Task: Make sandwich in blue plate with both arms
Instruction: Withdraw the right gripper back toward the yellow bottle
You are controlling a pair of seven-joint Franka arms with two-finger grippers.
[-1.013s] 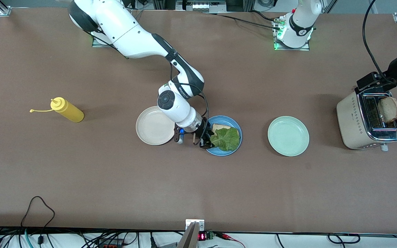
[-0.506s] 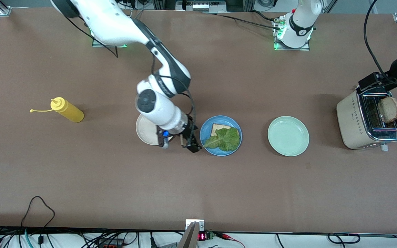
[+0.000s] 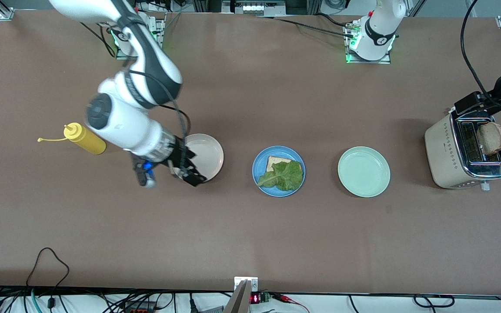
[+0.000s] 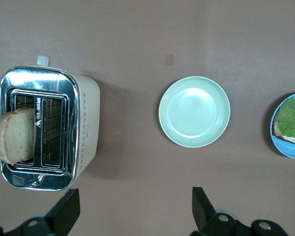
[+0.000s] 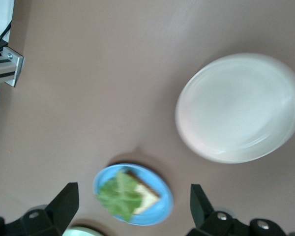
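Right fingers [image 3: 188,170] spread, empty, over cream plate [image 3: 210,153]; blue plate [image 3: 261,167] beside.

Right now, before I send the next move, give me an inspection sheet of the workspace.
Surface: brown table, bare between items.
Job's things: blue plate holds one bread slice under lettuce; second slice stands in the toaster.
Clutter: cream plate, mint plate, yellow bottle.
Grippers: right gripper open over the cream plate's edge; left gripper open above the table beside the toaster.
Cables: loop on the table's near edge.
Surroundings: frame posts, an idle robot arm at the far edge, electronics and cables along the near edge.
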